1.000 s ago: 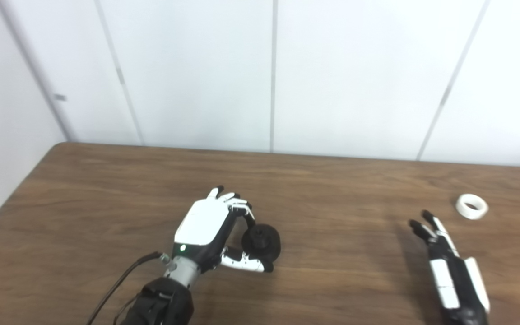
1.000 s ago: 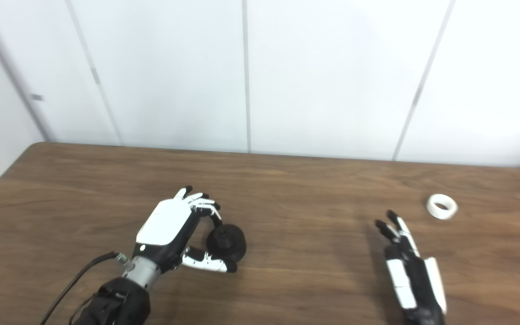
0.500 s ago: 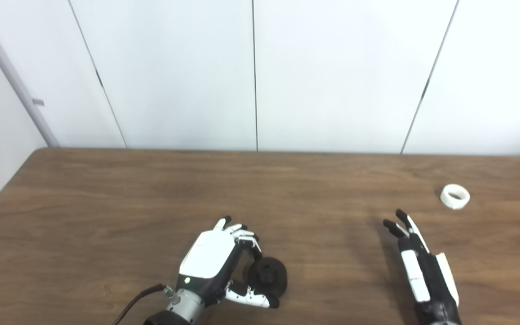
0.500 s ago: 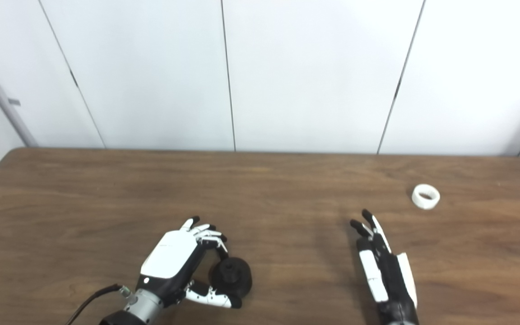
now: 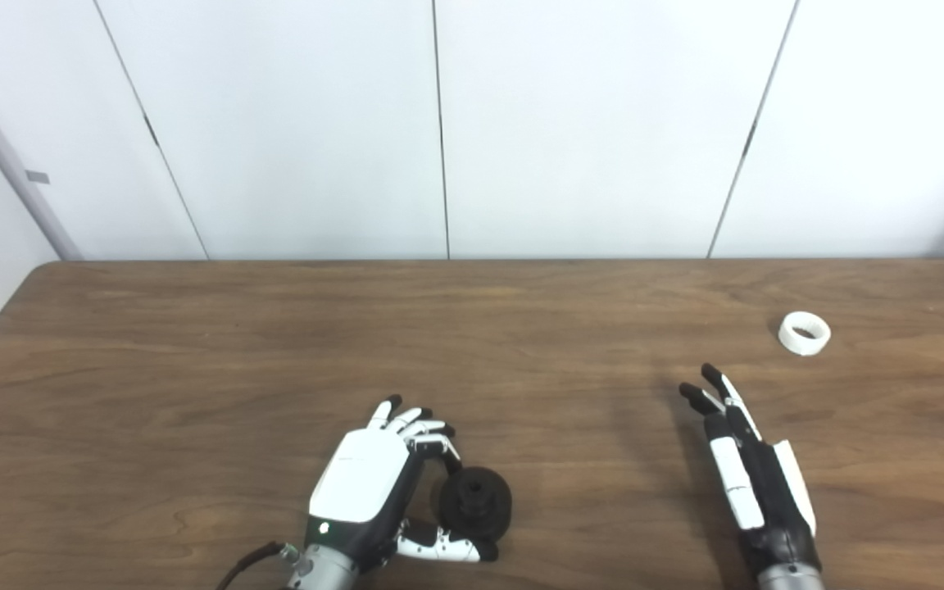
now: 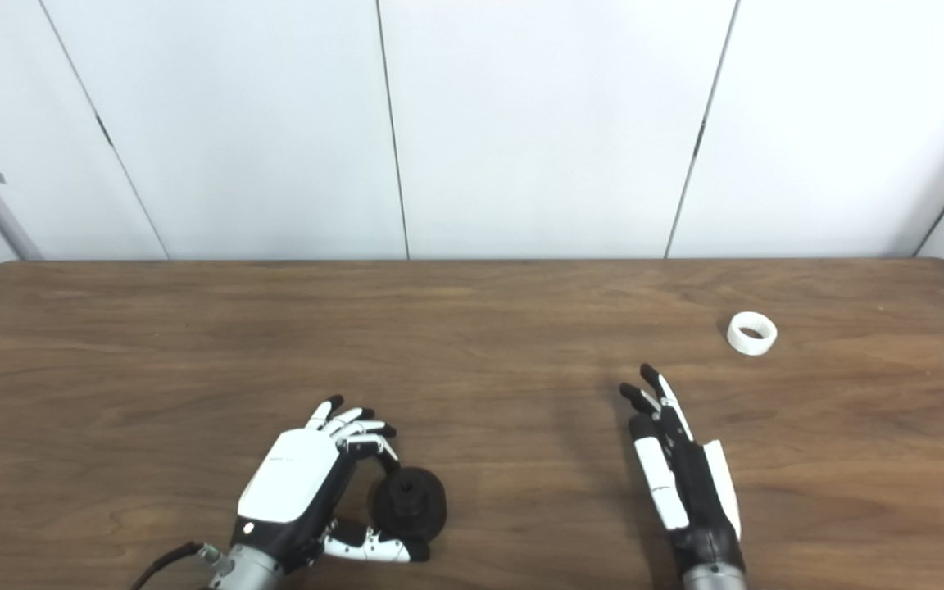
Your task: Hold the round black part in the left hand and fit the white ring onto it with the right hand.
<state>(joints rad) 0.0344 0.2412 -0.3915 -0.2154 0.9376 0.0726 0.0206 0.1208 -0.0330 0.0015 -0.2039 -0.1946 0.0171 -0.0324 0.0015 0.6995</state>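
Left hand (image 5: 365, 487) fingers pinching black part (image 5: 476, 501); right hand (image 5: 755, 471) fingers extended, empty; white ring (image 5: 804, 333) apart.

Left hand (image 5: 369, 487): white back shell, green LED, black-tipped white fingers (image 5: 419, 426), silver wrist, black cable. Right hand (image 5: 755, 475): black with white panels.

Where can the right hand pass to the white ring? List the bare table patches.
Bare wood lies between the right hand and the white ring, and across the far table. Crowded only near the left hand, around the black part.
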